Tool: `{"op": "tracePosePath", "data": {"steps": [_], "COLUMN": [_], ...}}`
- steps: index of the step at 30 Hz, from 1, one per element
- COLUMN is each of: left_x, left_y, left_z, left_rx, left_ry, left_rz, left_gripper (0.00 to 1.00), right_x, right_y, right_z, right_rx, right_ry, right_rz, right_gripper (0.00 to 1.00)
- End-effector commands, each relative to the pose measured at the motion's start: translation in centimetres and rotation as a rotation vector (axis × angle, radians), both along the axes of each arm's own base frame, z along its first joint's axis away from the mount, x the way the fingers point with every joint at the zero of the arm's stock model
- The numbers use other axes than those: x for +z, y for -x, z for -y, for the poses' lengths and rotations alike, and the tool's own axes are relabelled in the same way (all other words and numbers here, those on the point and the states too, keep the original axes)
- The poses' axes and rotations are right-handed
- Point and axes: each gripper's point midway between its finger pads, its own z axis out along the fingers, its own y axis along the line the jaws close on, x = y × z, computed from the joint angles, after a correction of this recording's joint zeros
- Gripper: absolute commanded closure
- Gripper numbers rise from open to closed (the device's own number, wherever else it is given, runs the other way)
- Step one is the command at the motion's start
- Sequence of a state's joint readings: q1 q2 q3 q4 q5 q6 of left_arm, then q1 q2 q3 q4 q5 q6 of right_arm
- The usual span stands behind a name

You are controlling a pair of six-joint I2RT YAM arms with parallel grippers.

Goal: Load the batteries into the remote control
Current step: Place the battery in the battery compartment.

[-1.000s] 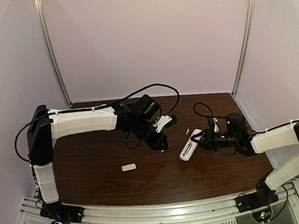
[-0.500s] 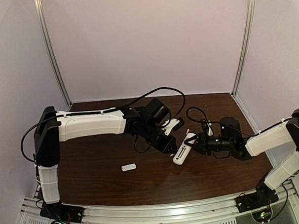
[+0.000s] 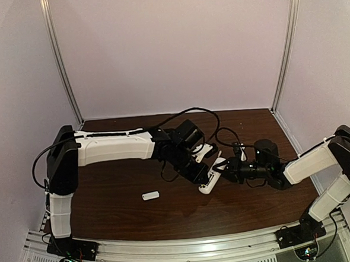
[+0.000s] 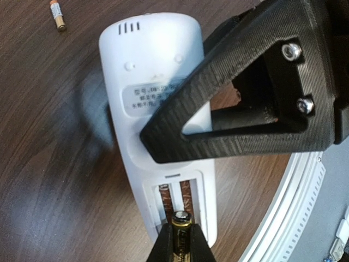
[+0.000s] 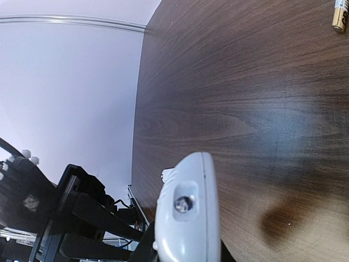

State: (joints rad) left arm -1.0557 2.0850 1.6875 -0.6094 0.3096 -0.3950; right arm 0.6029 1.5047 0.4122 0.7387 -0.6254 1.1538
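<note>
— What has changed since a second ago?
— Both arms have drawn together over the middle of the table (image 3: 113, 188). The right arm has carried the remote control (image 4: 158, 71) leftward to meet the left arm.

— How does the remote control lie?
— Its back faces up. The right gripper (image 3: 222, 172) is clamped across it, jaws tight on its back and front. The long axis runs diagonally, with the recess end toward the near edge and the vented end toward the far right corner.

— And the recess?
— It is uncovered, with two slots showing. The left gripper (image 4: 181, 250) pinches a battery (image 4: 181, 225) at the recess's near end. Whether the battery is seated cannot be told.

— The smaller things?
— The white cover (image 3: 150, 195) lies flat toward the near left, well apart from the rest. The second battery (image 4: 58, 15) lies on the table beyond the vented end.
</note>
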Motion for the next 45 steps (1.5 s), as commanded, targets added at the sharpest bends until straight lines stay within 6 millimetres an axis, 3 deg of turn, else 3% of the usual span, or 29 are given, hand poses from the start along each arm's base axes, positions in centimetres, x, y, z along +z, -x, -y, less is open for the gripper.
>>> {"op": "tracePosePath", "data": {"steps": [1,19,33,45], "left_x": [-0.3,-2.5,-2.8,-3.4], "left_y": [-0.4,-1.4,-1.3,-1.5], "left_z": [0.4,-0.4,-0.7,-1.4], "left_rx": [0.021,0.087,0.180,0.217], "left_ry": [-0.022,-0.132,-0.190,-0.257], "left_rz": [0.005,-0.005,-0.084,-0.083], "left_gripper": [1.00,0.96,0.93,0.80], "right_x": [0.4,0.5,0.4,1.0], "right_y": [-0.1,-0.1,-0.2,-0.3], "right_z": [-0.4,-0.8,-1.0,-1.0], "right_rx": [-0.012,-0.027,-0.047,-0.052], "right_ry": [-0.032,-0.086,-0.077,-0.103], "right_rz": [0.015,-0.013,0.006,0.008], "right_gripper": [1.00,1.00,1.00,1.00]}}
